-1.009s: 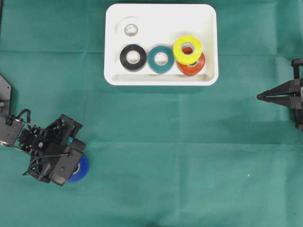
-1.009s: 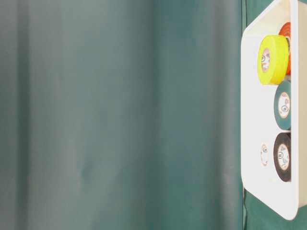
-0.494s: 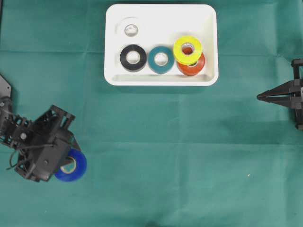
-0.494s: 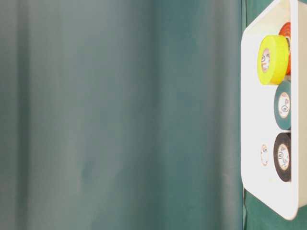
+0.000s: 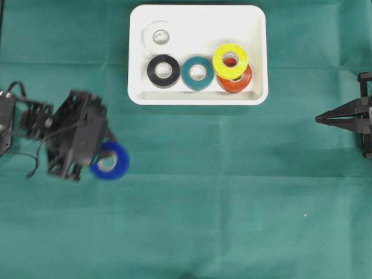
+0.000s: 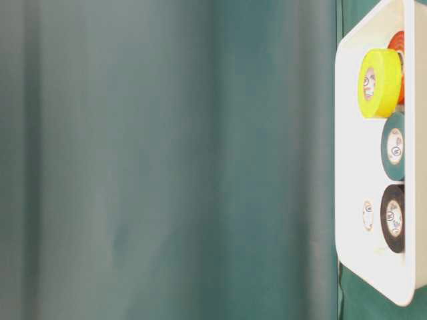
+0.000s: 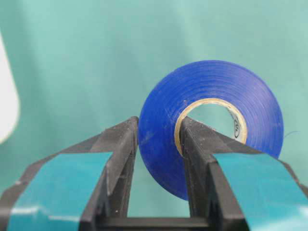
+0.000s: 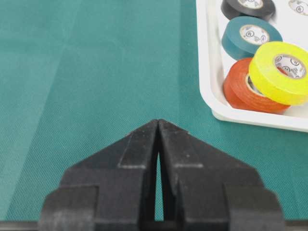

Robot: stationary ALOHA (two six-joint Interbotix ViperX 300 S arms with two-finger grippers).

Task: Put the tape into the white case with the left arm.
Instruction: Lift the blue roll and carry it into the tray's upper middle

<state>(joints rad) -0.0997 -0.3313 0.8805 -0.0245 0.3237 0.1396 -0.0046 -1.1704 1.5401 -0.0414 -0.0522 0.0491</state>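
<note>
your left gripper (image 7: 159,130) is clamped on the blue tape (image 7: 211,120): in the wrist view one finger (image 7: 118,159) presses the outside of the roll and the other sits inside the core, pinching the wall between them. from overhead you see the blue tape (image 5: 110,161) held at the tip of the left arm (image 5: 72,139), blurred, over the green cloth (image 5: 232,203) at the left of the table, below and left of the case (image 5: 258,58) and well apart from it. the case sits at the top centre and holds five rolls: a white one (image 5: 158,36) at its upper left, then black (image 5: 163,70) and teal (image 5: 197,72) side by side, and a yellow one (image 5: 230,60) tilted on top of an orange one (image 5: 237,82) at the right. your right gripper (image 8: 158,126) rests at the right edge of the table, fingers pressed together on nothing, pointing toward the middle and just short of the case's corner in its own view.
</note>
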